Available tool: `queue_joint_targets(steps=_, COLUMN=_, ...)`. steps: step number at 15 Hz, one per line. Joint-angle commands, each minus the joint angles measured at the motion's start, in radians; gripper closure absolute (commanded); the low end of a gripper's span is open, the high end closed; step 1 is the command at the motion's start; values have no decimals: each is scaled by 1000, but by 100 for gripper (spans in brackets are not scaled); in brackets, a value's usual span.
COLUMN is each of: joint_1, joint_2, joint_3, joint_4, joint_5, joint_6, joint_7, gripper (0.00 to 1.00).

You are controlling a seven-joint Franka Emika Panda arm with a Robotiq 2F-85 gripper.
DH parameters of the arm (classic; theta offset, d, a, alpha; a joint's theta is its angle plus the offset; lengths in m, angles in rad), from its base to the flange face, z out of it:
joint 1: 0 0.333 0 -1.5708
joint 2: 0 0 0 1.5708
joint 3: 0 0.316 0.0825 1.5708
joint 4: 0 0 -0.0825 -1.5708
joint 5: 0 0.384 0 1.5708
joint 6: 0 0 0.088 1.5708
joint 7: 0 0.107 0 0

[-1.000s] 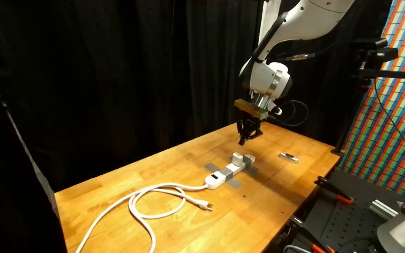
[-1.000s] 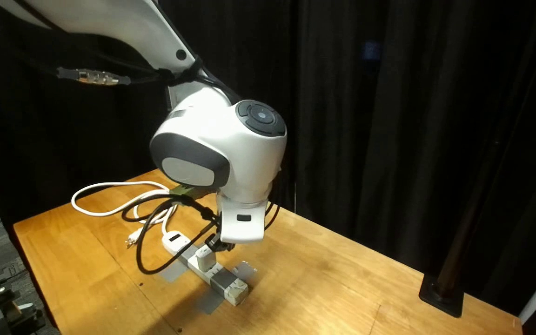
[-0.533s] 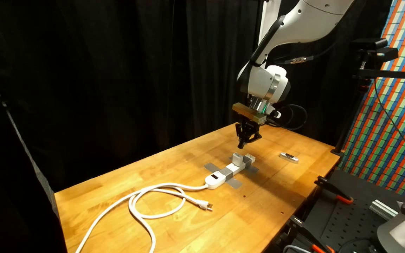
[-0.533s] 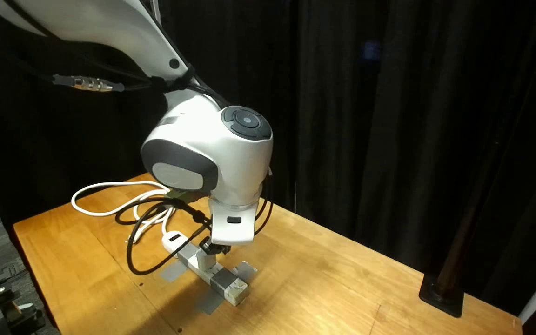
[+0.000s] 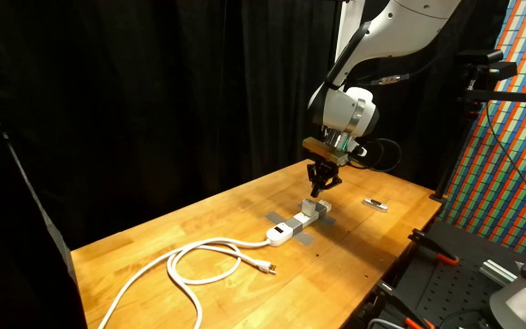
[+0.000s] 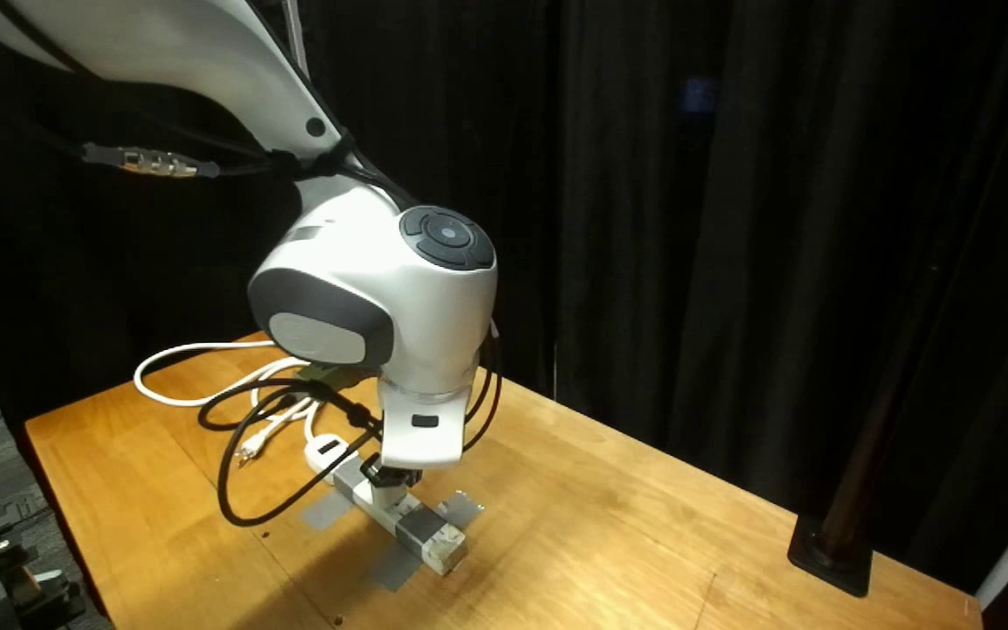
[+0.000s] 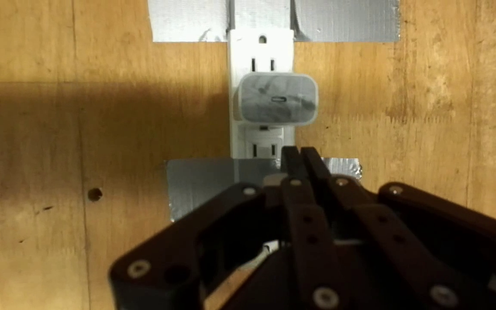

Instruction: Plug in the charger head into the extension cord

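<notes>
Hanging over the bench (image 5: 226, 212), the fingers (image 7: 292, 165) are pressing together, tip beside tip, holding nothing. They are pointing down close to the charger (image 5: 308, 208), a little apart from it. The charger is standing up straight on the socket bar (image 5: 305, 221), with plug holes (image 7: 272, 64) showing on two sides of it. I cannot tell how far in it is sitting. In the wrist view, a little hole (image 7: 279, 99) is showing in its top.

In an exterior view, the socket bar is lying between the far edge and the right edge of the bench. Gray tape (image 5: 304, 238) is crossing it in two places and sticking to the bench. A white cord (image 5: 247, 245) is coming out of one end, looping toward the left edge, and its plug (image 5: 264, 266) is lying near the socket bar. A silver thing (image 5: 375, 205) is lying between the socket bar and the right corner. A black curtain (image 5: 130, 114) is hanging behind the far edge.
</notes>
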Motion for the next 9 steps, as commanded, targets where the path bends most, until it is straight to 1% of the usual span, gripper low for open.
queue_joint_targets(steps=1, joint_1=2, joint_2=-45, joint_3=13, joint_4=-43, joint_5=10, joint_6=33, joint_7=-23, gripper=91)
queue_joint_targets(steps=3, joint_1=0, joint_2=-56, joint_3=22, joint_4=-55, joint_5=17, joint_6=38, joint_7=-40, gripper=90)
queue_joint_targets(steps=9, joint_1=4, joint_2=-85, joint_3=35, joint_4=-86, joint_5=19, joint_6=41, joint_7=-71, gripper=92)
